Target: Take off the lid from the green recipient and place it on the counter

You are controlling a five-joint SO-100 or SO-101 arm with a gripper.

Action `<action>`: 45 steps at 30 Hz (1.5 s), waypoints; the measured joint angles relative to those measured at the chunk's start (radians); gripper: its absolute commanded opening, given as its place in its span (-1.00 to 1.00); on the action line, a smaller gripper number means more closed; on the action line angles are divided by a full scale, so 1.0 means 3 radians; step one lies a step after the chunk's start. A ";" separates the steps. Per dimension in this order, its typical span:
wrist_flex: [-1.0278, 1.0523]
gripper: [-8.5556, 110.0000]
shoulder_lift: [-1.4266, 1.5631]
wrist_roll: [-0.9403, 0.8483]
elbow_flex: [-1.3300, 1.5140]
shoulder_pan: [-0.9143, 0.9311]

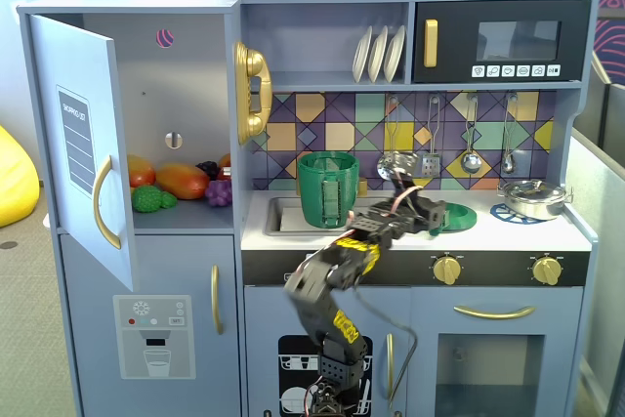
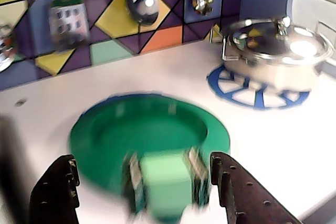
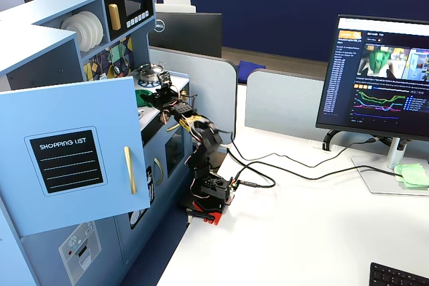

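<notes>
The green lid (image 2: 149, 124) lies flat on the white counter (image 2: 262, 150), over a blue burner ring, with its blocky knob (image 2: 165, 182) pointing up. In the wrist view my gripper (image 2: 143, 160) is open, one jaw on each side of the knob. The right finger (image 2: 231, 182) is close beside the knob and the left finger (image 2: 55, 182) stands well apart. In a fixed view the gripper (image 1: 435, 214) covers part of the lid (image 1: 459, 216). The green recipient (image 1: 329, 187) stands uncovered in the sink recess, to the left.
A silver pan with its own lid (image 2: 275, 51) sits on the right burner ring (image 2: 247, 90), also seen in a fixed view (image 1: 532, 198). Utensils (image 2: 68, 17) hang on the tiled back wall. The fridge door (image 1: 83, 144) stands open at the left.
</notes>
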 measured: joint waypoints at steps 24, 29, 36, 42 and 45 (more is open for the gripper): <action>0.3155 -0.86 0.2787 0.0133 0.2894 -0.1851; 0.3789 -0.86 0.3094 0.0148 0.3078 -0.1912; 0.4024 -0.82 0.3160 0.0164 0.3058 -0.1897; 0.4039 -0.79 0.3165 0.0353 0.3017 -0.1907; 0.4039 -0.79 0.3175 0.0378 0.3012 -0.1907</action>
